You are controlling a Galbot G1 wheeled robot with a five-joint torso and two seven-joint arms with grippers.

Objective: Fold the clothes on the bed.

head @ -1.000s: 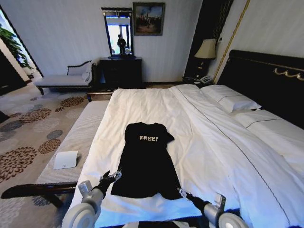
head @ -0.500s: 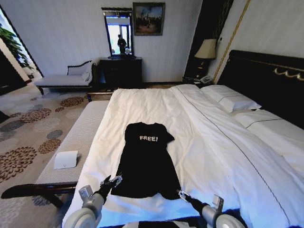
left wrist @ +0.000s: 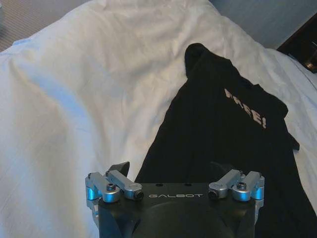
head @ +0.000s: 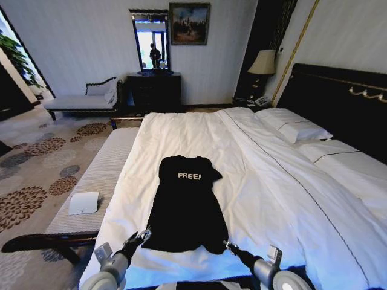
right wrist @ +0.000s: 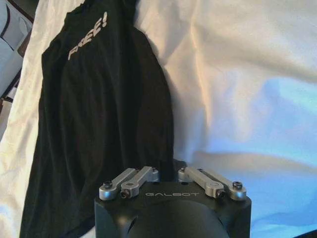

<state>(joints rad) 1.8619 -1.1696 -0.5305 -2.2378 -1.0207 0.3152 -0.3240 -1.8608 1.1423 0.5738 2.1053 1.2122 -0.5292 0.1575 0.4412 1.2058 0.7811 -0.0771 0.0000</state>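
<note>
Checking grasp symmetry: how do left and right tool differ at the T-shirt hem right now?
Left tool sits at the black T-shirt's near left hem corner, its linkage splayed wide in the left wrist view. Right tool sits at the near right corner, its linkage drawn closer together in the right wrist view. Both are low on the bed, pointing toward the shirt.

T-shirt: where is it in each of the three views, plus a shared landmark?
Head view: T-shirt lies flat mid-bed, hem nearest the robot.
Left wrist view: T-shirt runs from behind the left hand toward the upper right.
Right wrist view: T-shirt fills the left half.
Shared landmark: the white "FREE!" lettering.
</note>
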